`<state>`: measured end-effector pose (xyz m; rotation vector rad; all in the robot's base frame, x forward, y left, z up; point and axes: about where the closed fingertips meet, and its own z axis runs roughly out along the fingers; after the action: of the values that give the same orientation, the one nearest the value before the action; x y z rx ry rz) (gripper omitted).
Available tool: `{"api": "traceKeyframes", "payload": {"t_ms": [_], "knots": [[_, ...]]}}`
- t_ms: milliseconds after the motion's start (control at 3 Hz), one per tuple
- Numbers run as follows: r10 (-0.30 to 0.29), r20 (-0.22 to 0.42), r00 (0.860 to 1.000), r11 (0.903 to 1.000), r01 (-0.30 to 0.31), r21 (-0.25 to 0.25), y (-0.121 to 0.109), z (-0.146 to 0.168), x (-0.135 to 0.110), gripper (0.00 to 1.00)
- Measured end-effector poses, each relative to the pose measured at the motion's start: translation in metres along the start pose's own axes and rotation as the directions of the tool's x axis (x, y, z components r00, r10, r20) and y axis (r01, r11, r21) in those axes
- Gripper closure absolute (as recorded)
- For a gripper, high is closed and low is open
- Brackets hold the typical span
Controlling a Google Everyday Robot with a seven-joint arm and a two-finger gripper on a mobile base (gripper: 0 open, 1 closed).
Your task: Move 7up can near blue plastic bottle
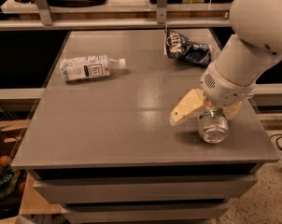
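- The gripper [205,115] is low over the front right part of the grey worktop [122,125], its two cream fingers [185,110] spread apart, one on each side of the 7up can [213,127]; they look wider than the can, so it seems not yet pinched
- The 7up can lies on its side near the front right corner, its shiny metal end facing the front edge; lying like this it could roll, which is probably why the gripper straddles it before closing
- The white robot arm [253,50] comes down from the upper right, above the right edge, and hides the rear part of the can
- The blue plastic bottle [87,68] lies on its side near the back left corner, white cap pointing towards the middle of the worktop, well apart from the can
- A dark blue snack bag [187,49] sits close to the back edge, right of centre, away from the straight diagonal line between can and bottle
- The worktop between can and bottle is bare, so nothing seems to block the way
- Behind the back edge runs a metal shelf rail [108,24]
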<state>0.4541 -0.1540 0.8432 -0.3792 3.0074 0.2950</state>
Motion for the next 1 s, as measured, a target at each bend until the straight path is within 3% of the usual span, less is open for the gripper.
{"api": "traceKeyframes", "payload": {"t_ms": [333,667,1000], "knots": [[0.019,0.005,1.0,0.9998,-0.019,-0.005,0.0,0.006,0.001,0.41],[-0.02,0.017,1.0,0.9995,0.02,0.025,-0.001,0.002,-0.004,0.64],[-0.153,0.044,0.987,0.9844,0.149,0.094,0.005,-0.014,-0.019,0.88]]}}
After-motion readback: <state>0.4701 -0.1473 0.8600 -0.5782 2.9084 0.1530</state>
